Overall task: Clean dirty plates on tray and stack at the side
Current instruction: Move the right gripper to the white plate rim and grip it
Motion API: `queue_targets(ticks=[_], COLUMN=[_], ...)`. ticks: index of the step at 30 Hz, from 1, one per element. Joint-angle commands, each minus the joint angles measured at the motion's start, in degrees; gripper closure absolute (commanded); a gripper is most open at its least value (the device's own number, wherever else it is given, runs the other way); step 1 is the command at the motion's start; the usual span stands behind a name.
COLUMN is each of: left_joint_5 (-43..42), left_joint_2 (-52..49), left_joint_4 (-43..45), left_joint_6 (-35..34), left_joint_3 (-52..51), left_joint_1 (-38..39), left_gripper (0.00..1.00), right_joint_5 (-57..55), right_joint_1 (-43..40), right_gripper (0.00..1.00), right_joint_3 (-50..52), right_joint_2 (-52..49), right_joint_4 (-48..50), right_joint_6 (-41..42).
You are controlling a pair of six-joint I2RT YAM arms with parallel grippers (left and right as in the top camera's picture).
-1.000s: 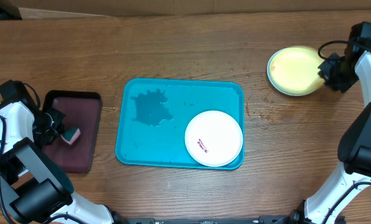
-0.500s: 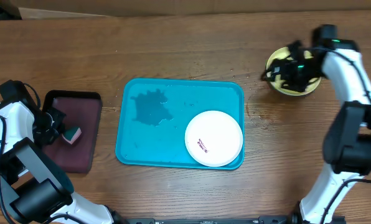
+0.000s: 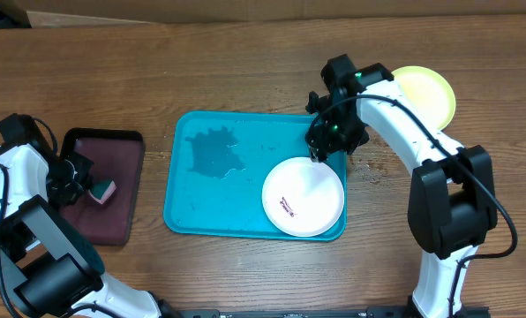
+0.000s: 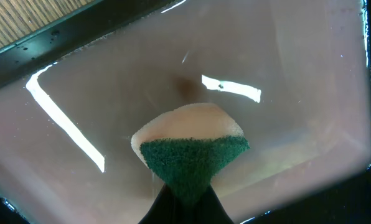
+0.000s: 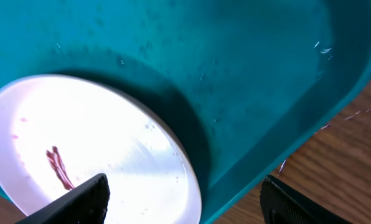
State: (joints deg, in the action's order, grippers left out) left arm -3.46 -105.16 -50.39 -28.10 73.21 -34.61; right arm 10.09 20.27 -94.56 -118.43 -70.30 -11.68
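White plate [image 3: 303, 196], red smear, lies flat in near-right corner of cyan tray [image 3: 201, 199]. Right gripper [image 3: 325, 146] over its far rim, fingers wide, empty. Left gripper [image 3: 79, 177] pinches sponge [image 4: 192, 152]. Plate prob. light, stiff, wet-slick: grip at rim.

Bright cyan-blue tray [image 3: 228, 208] with darker blotch at far left, white plate [image 3: 318, 187] with dark-red smear [image 3: 287, 206], yellow-green plate [image 3: 431, 93], maroon tray [image 3: 117, 199] with black rim, green-and-cream sponge [image 4: 192, 155], brown wood-grain table [image 3: 245, 71]
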Motion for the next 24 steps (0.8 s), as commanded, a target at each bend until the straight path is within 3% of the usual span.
queue_targets(ticks=[1, 24], left_joint_5=[-0.63, -0.63], left_joint_2=[-0.17, -0.15], left_joint_4=[-0.11, 0.15], left_joint_6=[1.11, 1.07], left_joint_3=[-0.37, -0.37], left_joint_1=[-0.24, -0.24], left_gripper=[0.96, 0.96], right_joint_5=[-2.91, 1.01], right_joint_1=[0.39, 0.42], right_gripper=[0.21, 0.38], right_joint_3=[2.56, 10.88], right_joint_2=[1.62, 1.62], right_joint_4=[-0.24, 4.44], right_joint_6=[-0.79, -2.75])
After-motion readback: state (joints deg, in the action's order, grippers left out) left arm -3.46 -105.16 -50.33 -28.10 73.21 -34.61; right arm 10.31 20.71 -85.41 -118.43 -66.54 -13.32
